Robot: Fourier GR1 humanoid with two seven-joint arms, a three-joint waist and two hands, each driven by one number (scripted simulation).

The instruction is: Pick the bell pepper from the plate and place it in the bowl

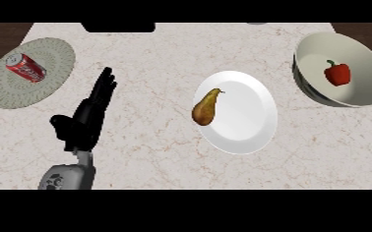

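Note:
A red bell pepper (337, 73) lies inside the pale bowl (320, 54) at the counter's right edge. The white plate (251, 123) sits near the middle, and a brown pear (205, 107) rests on its left rim. My left hand (87, 115) is at the lower left, open with straight fingers pointing up the counter, well left of the plate and holding nothing. No right hand shows in the head view.
A grey-green round mat or plate (51, 59) at the far left carries a red soda can (26, 68) lying on its side. A dark object (118, 27) sits at the counter's back edge.

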